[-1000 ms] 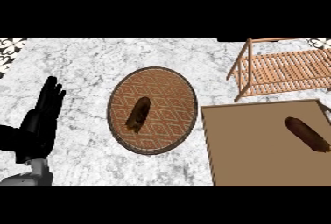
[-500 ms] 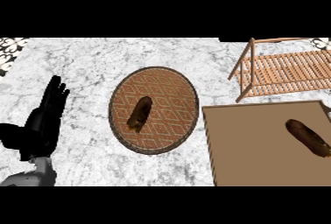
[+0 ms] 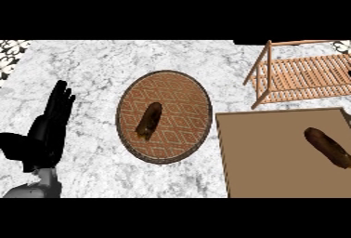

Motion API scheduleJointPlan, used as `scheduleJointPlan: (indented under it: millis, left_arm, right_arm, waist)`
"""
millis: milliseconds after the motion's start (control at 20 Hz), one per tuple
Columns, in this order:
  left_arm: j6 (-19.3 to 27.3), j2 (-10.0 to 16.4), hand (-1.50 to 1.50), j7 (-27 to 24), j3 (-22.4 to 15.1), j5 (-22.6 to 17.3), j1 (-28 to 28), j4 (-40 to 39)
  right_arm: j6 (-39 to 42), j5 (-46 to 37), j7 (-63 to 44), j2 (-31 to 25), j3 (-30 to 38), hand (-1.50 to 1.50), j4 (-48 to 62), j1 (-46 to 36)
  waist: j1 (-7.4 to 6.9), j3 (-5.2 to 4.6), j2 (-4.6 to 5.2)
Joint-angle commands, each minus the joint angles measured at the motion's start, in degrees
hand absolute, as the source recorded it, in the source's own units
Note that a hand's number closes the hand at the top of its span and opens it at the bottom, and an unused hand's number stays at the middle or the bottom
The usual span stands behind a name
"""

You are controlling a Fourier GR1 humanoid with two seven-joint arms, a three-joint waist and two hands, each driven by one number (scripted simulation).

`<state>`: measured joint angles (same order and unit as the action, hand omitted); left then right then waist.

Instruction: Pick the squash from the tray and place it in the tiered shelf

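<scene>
A dark brown, elongated squash (image 3: 149,120) lies lengthwise in the middle of a round tray (image 3: 185,97) with a diamond pattern, at the centre of the marble counter. The slatted wooden tiered shelf (image 3: 305,76) stands at the back right, with nothing visible on it. My left hand (image 3: 44,135) is at the left, open with its fingers straight and pointing away from me. It is well clear of the tray and holds nothing. My right hand does not show.
A plain brown rectangular board (image 3: 274,158) lies at the front right, just right of the tray. On its right side lies a second brown elongated vegetable (image 3: 328,147). Bare marble (image 3: 103,60) stretches between my left hand and the tray.
My left hand has drifted slightly to the right. The squash, the tray and the shelf stay where they were.
</scene>
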<state>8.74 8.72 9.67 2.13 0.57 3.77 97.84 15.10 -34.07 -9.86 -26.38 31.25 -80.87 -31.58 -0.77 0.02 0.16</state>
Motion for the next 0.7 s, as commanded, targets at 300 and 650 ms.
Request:
scheduleJointPlan:
  millis: [300,650]
  left_arm:
    - [-0.91,0.30,0.00,-0.52,2.55,-0.43,1.99,-2.55]
    - [-1.74,-0.85,0.00,-1.91,1.04,-0.40,-0.65,0.22]
  right_arm:
    - [-9.76,-3.76,9.22,-4.23,-5.78,1.50,20.55,-7.72]
    - [-13.18,1.74,12.14,-3.60,-1.38,-1.50,37.11,-15.00]
  waist:
    - [0.11,-0.01,0.01]
    - [-0.67,0.02,0.21]
